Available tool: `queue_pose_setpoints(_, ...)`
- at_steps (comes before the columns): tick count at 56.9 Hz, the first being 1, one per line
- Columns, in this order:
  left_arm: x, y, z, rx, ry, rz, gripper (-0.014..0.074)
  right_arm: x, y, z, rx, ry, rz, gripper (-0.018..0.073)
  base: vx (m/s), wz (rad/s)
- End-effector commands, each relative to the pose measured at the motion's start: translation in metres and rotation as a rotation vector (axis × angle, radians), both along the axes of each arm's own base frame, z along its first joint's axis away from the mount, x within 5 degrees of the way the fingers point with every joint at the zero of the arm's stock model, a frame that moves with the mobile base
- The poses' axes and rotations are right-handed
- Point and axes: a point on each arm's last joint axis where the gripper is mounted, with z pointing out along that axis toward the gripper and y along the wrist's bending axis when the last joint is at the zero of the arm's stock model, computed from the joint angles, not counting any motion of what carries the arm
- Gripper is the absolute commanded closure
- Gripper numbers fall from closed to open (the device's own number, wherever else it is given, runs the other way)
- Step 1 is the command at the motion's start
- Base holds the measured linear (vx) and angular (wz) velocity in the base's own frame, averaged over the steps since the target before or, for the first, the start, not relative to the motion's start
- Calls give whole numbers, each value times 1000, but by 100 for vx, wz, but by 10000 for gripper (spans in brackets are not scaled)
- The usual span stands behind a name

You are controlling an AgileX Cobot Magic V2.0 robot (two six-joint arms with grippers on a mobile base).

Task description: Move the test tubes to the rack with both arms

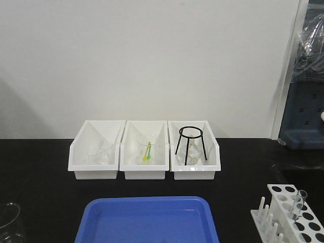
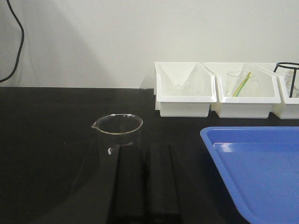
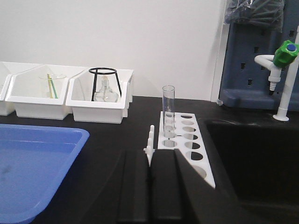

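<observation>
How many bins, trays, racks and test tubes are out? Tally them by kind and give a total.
White bins: 3
Blue tray: 1
Rack: 1
Test tube, standing in the rack: 1
Total: 6

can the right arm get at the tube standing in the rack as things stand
Probably yes. The right gripper faces the rack at close range, and the test tube stands upright in a far hole with nothing between them but the rack's pegs.
</observation>
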Motion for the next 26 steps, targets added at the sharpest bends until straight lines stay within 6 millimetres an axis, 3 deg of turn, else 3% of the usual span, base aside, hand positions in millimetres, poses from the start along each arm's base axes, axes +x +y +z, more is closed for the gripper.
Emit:
queue_pose_setpoints(1, -1, 0, 16, -15, -104, -4, 602, 0, 1, 3, 3, -73, 6, 571, 0, 0)
queue_pose_setpoints(26, -1, 0, 16, -15, -104, -4, 602, 0, 1, 3, 2, -73, 6, 572, 0, 0)
